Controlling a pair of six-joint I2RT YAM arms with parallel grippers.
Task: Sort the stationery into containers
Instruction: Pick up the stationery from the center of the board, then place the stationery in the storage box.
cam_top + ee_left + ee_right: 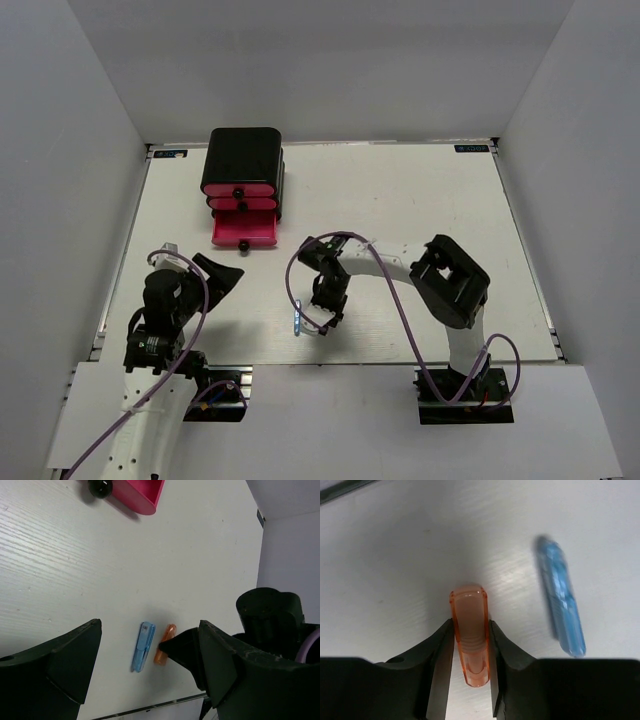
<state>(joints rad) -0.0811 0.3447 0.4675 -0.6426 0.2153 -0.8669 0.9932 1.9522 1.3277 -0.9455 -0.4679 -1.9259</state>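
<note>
Straddling orange marker (469, 635): right gripper (470, 627), jaws pinched on its flanks, long axis parallel to fingers (440, 665); left gripper (131, 637) gaping, farther off.

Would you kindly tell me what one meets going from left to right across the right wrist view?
First claw finger → orange marker → second claw finger → blue pen
</note>
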